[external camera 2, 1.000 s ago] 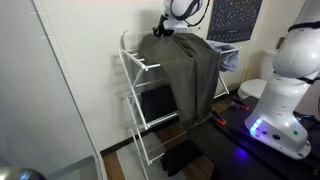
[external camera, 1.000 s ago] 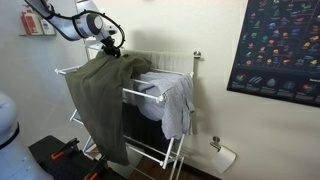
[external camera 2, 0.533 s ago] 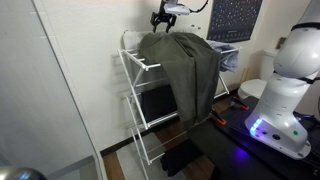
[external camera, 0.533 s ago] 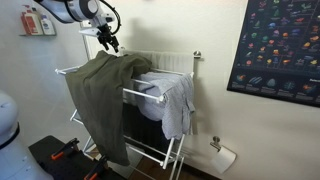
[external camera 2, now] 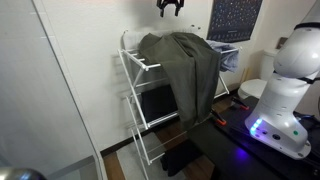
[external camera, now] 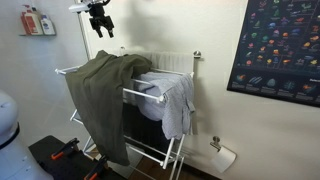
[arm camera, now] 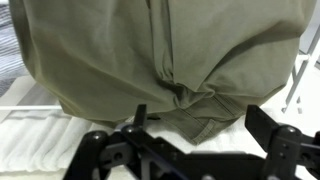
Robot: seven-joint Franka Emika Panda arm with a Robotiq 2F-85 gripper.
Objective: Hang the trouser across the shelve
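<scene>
Olive-grey trouser (external camera: 103, 95) drapes over the white shelve (external camera: 141, 96) — the hand (external camera: 100, 31) hangs above it, wide and empty.

Your olive-grey trousers (external camera: 100, 98) lie draped over the top rails of the white wire rack (external camera: 138, 95). They're bunched at the crest and hang long down its end.

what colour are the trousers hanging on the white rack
Dark olive-grey, plain; the long floppy fabric trousers show it best in the wrist view.
</scene>
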